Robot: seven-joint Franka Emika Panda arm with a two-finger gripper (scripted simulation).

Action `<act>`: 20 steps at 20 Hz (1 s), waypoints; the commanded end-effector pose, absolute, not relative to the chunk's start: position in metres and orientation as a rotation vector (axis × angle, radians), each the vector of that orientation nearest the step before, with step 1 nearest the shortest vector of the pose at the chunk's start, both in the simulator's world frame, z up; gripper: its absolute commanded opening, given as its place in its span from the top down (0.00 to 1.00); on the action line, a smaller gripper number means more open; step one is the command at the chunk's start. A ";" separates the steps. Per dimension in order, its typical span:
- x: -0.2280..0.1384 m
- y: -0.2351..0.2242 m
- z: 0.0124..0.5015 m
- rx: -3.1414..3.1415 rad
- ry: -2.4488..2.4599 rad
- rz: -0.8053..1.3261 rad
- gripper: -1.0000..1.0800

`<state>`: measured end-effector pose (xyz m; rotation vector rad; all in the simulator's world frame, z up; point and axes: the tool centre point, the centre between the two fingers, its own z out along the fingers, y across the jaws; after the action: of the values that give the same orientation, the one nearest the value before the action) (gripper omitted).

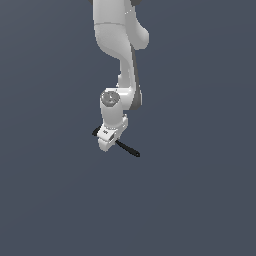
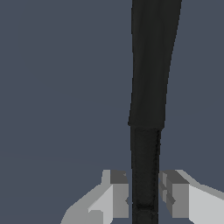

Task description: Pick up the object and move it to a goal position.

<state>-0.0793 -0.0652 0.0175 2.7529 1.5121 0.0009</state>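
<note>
We find no text, label, brand, number or sign that can be read in either view. The only candidate is a few tiny dark marks on the white gripper (image 1: 111, 142) in the exterior view, and they are too small and blurred for us to make out as letters or digits.
</note>
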 end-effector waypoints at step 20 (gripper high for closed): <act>-0.061 -0.063 0.069 2.752 1.513 0.001 1.00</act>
<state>-0.0654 -0.0631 0.0580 2.7538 1.5137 -0.0019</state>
